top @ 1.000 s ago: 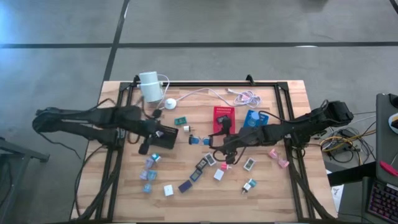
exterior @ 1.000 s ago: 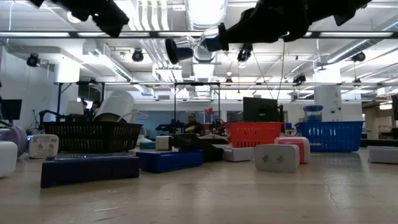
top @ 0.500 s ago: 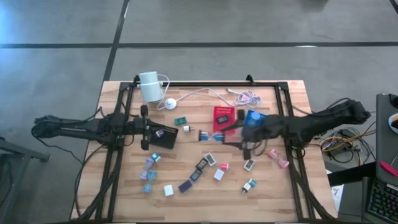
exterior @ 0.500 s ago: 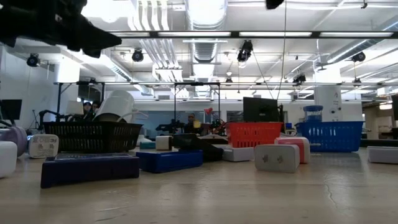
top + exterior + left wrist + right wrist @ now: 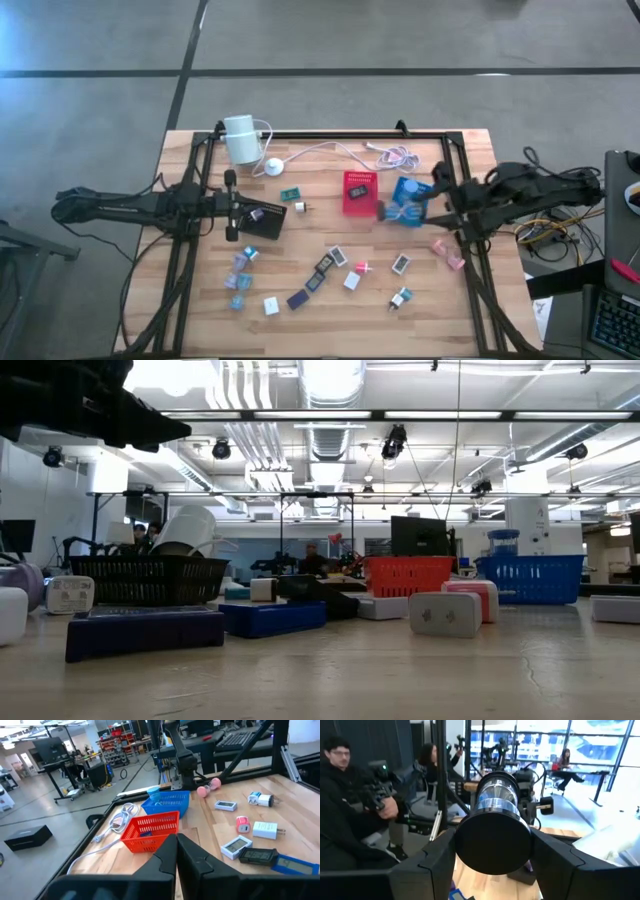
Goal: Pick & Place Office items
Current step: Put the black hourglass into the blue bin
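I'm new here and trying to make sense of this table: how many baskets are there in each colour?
Black basket: 1
Red basket: 1
Blue basket: 1
Total: 3

The left gripper (image 5: 176, 851) shows its two dark fingers (image 5: 165, 860) pressed together, nothing between them. Just beyond their tips stands a red basket (image 5: 150, 832), with a blue basket (image 5: 167, 803) a small gap beyond its far side. A white cable (image 5: 117, 827) lies coiled beside the red basket. To the baskets' other side, small office items (image 5: 249, 842) are scattered on the wooden table (image 5: 295, 820): a white charger plug (image 5: 266, 829), a pink piece (image 5: 243, 824), grey-screened rectangles and a blue-and-white plug (image 5: 260, 799).
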